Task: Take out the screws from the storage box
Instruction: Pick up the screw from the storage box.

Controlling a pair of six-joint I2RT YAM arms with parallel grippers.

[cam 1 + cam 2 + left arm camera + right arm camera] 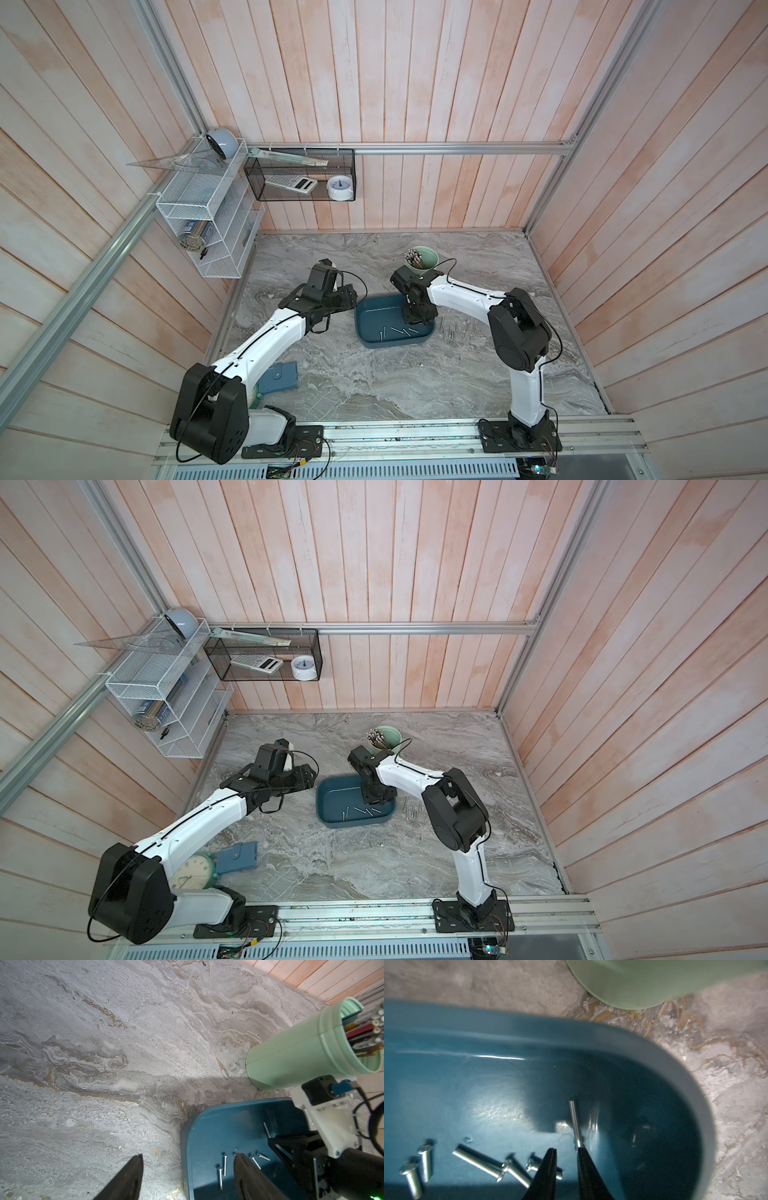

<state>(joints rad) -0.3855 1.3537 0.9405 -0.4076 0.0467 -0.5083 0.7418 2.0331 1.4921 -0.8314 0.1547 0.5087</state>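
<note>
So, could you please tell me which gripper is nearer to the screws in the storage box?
Right. The right gripper is down inside the storage box, jaws just beside the screws; the left gripper hovers by the box's rim, farther off.

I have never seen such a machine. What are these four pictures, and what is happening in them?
Two robot arms stand at a marble table. Two pictures look down from above, nearly alike; the other two come from cameras on the wrists. Each arm ends in a two-fingered pincer. The right pincer reaches into the blue storage box, open beside one of the screws, apparently holding nothing. The left pincer is open and empty near the box. Some loose screws lie on the table beside it.
</note>
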